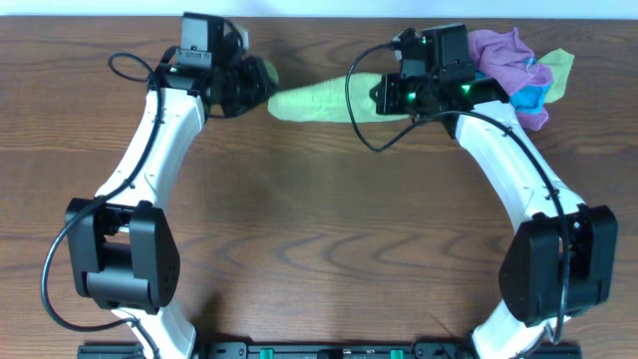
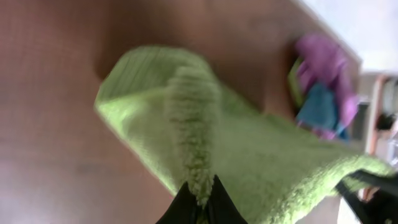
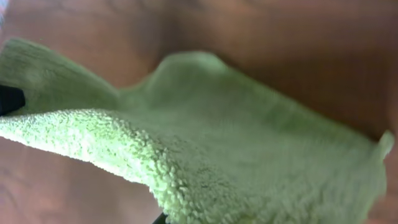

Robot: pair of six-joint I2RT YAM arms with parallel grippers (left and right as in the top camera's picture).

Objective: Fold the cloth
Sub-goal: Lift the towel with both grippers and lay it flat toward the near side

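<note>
There is one table (image 1: 319, 249), two green cloths (image 1: 314, 103) and two arms (image 1: 159, 140) (image 1: 508, 170). Right of the larger green cloth, one heap (image 1: 518, 75) shows three cloths: purple (image 1: 498, 52), blue (image 1: 533, 98), green (image 1: 556, 68).

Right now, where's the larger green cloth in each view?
Overhead: green cloth at top centre, running left to right.
Left wrist: fills the centre to the lower right.
Right wrist: spans nearly the whole frame.
Landmark: purple-and-blue cloth pile, top right overhead, upper right in left wrist; not in right wrist.

No legible text, labels, brands or numbers in any view.
</note>
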